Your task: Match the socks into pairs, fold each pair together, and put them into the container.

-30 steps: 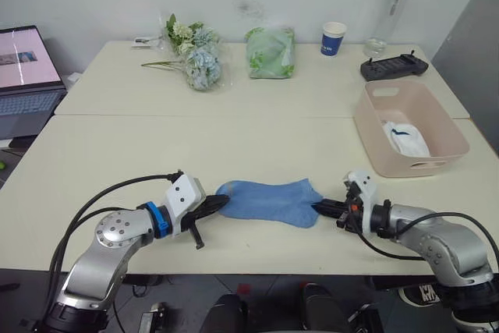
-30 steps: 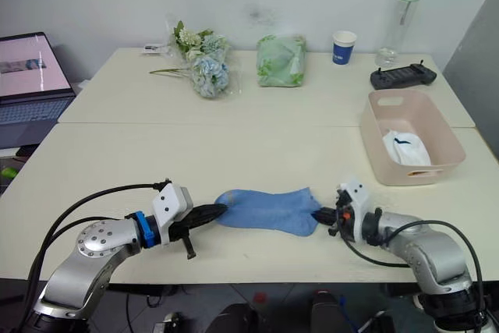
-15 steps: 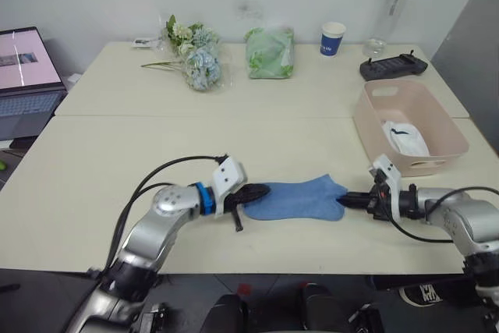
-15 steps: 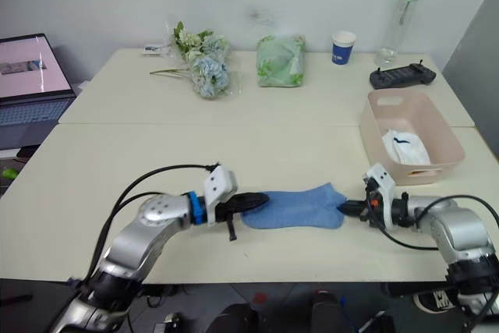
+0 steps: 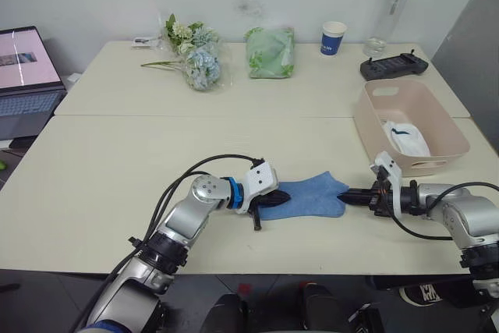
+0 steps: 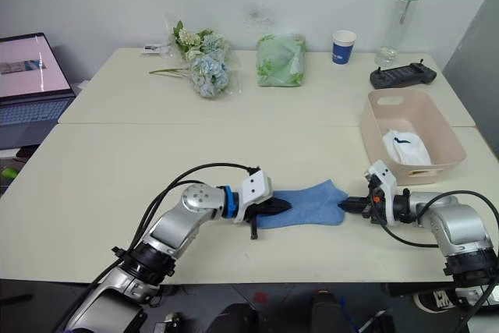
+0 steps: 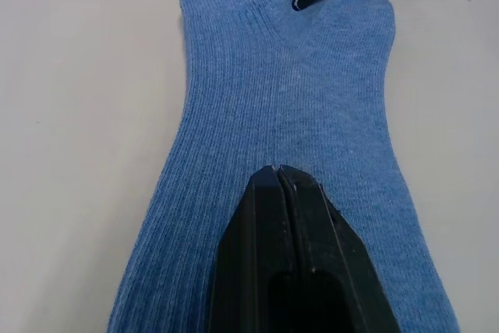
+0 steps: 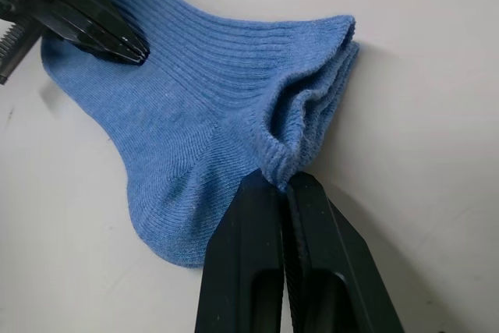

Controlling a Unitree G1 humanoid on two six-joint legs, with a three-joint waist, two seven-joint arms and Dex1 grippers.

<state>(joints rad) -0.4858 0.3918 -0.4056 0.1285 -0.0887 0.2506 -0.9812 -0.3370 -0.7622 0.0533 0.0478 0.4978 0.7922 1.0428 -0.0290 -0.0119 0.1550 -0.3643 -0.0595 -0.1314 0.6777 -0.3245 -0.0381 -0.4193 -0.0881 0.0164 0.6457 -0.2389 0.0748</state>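
A light blue sock (image 5: 312, 198) lies flat near the table's front edge, laid out at full length. My left gripper (image 5: 284, 197) is shut on its toe end, fingers (image 7: 277, 193) lying over the ribbed cloth. My right gripper (image 5: 348, 193) is shut on the bunched cuff (image 8: 308, 126) at the sock's right end. The two grippers point at each other, about a sock's width apart. The pink container (image 5: 448, 134) stands to the right, just behind my right gripper, with a white sock (image 5: 405, 139) inside.
A laptop (image 5: 27, 76) sits at the far left. Along the back stand flowers (image 5: 195, 56), a green cloth bundle (image 5: 270, 52), a paper cup (image 5: 333, 38), a bottle (image 5: 392, 5) and a black controller (image 5: 394, 65).
My left gripper has travelled right over the sock, which still lies at full length. The right gripper shifted right with the cuff, and is still moving.
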